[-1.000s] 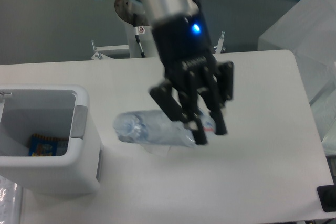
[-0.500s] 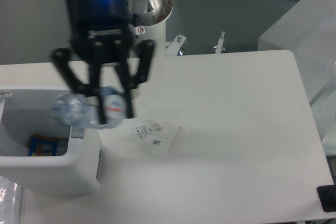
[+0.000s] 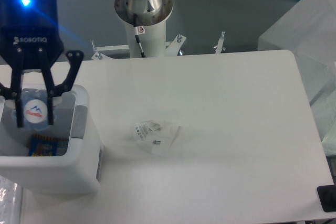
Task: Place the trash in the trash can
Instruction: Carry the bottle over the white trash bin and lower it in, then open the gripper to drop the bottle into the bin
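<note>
Fixed camera, looking down on a white table (image 3: 236,129) with rounded corners.

At the left edge, a white boxy plastic trash can (image 3: 63,169) with rounded corners, a thick rim and a grey handle patch (image 3: 79,124) on the side facing the table's middle. Inside, low against the near wall, a small blue and yellow packet (image 3: 41,145) lying flat (print too small to read).

Directly above the can's opening, the black two-finger hand (image 3: 35,113), blue light lit on its body, fingers pointing more level than down and still well above the rim. Pinched between the fingers: a clear plastic bottle with a bluish label and a round white end bearing a red and blue mark (image 3: 34,109), that end turned toward the camera. Bottle suspended over the can's mouth, apart from the packet below.

Well apart from the can, near the table's middle, a smaller crumpled clear plastic wrapper with small print (image 3: 156,135), lying flat on the table, untouched.

Behind the table, the arm's round metal base on a white pedestal (image 3: 143,11). At the right edge, a pale translucent plastic sheet (image 3: 310,35) draped beside the table.
</note>
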Robot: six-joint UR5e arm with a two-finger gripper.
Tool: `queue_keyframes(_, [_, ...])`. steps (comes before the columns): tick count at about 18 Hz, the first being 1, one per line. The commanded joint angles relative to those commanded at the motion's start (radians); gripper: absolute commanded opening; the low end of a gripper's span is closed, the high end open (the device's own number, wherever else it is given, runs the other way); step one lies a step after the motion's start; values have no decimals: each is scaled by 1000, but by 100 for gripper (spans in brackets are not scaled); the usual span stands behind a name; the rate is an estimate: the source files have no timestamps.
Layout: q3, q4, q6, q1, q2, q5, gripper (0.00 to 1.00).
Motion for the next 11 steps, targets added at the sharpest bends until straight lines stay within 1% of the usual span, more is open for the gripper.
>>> queue_keyframes(2, [-14,6,-2,-3,-5,0,29])
queue_keyframes(7, [-32,6,0,-23,-40,0,31])
queue_keyframes(9, [-32,6,-2,-25,-41,0,34])
queue_keyframes(11, [-38,6,-2,-32,-37,0,34])
